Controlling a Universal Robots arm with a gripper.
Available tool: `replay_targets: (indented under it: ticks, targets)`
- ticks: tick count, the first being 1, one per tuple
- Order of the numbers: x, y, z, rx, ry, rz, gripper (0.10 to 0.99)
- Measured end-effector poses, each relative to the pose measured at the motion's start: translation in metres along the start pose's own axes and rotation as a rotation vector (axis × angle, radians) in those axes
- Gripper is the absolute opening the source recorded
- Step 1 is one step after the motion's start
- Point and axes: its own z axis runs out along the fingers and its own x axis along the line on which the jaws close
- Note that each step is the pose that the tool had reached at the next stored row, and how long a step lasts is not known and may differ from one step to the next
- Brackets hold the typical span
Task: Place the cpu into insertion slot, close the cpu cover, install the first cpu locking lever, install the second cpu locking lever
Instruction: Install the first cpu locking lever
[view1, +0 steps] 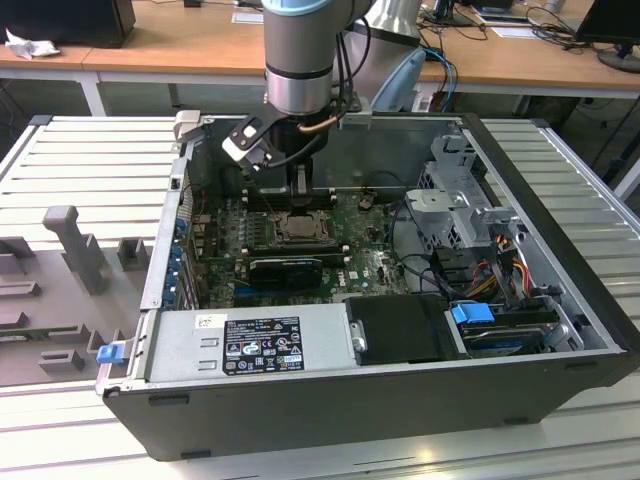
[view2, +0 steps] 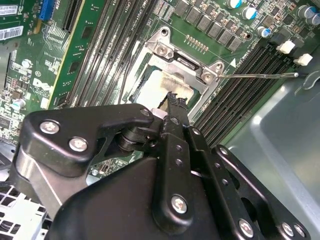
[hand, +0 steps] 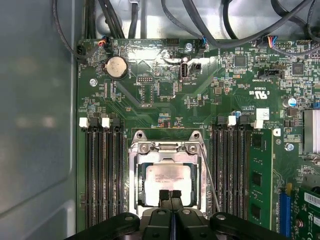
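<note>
One hand (hand: 170, 194) inside case (view1: 380, 400); ribbed table (view1: 90, 170); desks (view1: 180, 50) behind.

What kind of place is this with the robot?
Probably a robotics lab or workshop: a robot arm reaches into an open computer case lying on a ribbed metal table, with wooden desks behind.
</note>
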Motion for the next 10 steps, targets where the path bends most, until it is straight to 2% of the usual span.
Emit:
replay_targets:
  ticks: [10]
  targets:
    - [0.0000, 0.0003, -0.0093, 0.000, 0.0001, 0.000, 0.106]
